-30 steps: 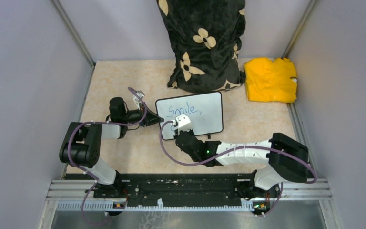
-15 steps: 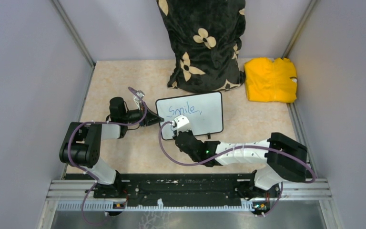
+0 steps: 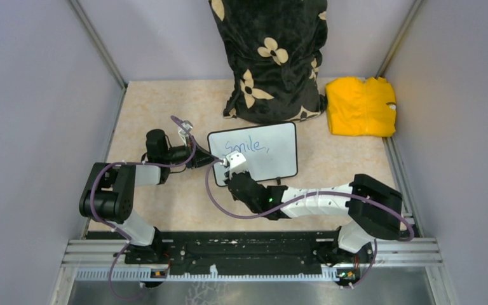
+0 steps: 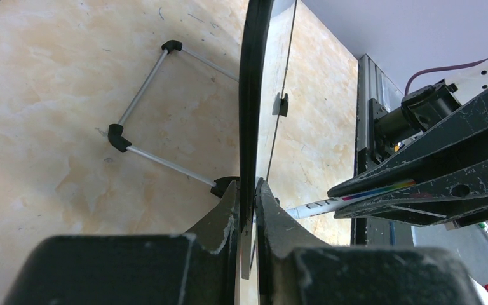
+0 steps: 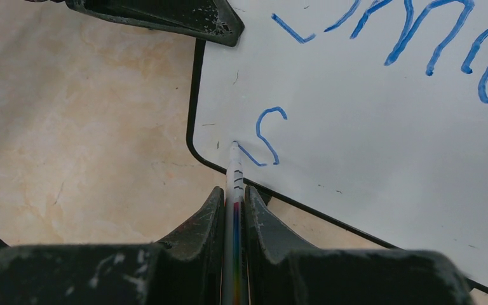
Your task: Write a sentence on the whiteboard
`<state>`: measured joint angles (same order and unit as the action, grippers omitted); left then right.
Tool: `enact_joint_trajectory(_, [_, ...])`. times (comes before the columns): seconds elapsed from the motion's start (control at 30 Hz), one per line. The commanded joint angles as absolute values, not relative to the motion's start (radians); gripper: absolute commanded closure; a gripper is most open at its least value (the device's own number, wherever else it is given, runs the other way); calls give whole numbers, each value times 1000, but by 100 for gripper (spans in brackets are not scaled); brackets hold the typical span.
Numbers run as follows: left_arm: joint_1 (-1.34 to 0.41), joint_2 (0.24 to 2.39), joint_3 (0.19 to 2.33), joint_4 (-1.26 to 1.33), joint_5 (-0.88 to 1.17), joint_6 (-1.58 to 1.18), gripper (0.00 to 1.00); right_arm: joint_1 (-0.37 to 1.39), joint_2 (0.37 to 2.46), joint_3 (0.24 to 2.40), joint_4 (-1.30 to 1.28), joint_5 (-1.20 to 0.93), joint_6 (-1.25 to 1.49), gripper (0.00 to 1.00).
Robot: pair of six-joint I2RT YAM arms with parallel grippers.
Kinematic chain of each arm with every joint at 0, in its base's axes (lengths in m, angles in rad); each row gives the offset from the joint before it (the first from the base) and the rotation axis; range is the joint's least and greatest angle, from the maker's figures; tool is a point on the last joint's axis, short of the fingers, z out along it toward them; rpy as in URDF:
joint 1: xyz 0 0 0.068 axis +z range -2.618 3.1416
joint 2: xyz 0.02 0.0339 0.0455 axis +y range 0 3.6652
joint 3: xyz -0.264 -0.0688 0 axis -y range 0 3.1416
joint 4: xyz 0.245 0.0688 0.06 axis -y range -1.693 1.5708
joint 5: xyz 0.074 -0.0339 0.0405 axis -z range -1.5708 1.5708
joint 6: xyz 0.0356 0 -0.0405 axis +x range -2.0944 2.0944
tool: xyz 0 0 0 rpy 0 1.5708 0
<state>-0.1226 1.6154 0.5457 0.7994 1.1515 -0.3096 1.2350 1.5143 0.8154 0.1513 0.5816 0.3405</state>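
I read the right gripper (image 5: pixel 234 194) now further left along the whiteboard (image 5: pixel 368 159) — marker (image 5: pixel 235 166) tip near the lower-left corner — and the right arm (image 3: pixel 318 200) behind it sits further left too.

whiteboard (image 3: pixel 276 159): blue handwritten sentence (image 3: pixel 244 146) reads "Smile," on the top line, toward the board's far edge. Second line is a single "S" (image 5: pixel 268 136) by the near-left corner. Print on the marker (image 5: pixel 234 184) barrel is too small to read.
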Motion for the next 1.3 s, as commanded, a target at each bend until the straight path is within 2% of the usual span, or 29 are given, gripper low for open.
enact_joint_trajectory(0.0, [-137, 1612, 555, 757, 1103, -259, 100, 1237, 1518, 868, 197, 583, 328, 100])
enact_joint_trajectory(0.4, [-137, 1610, 555, 754, 1102, -256, 100, 1231, 1339, 818, 160, 651, 310, 100])
enact_joint_trajectory(1.27, [-137, 1612, 556, 746, 1100, -250, 100, 1171, 1365, 790, 140, 626, 348, 100])
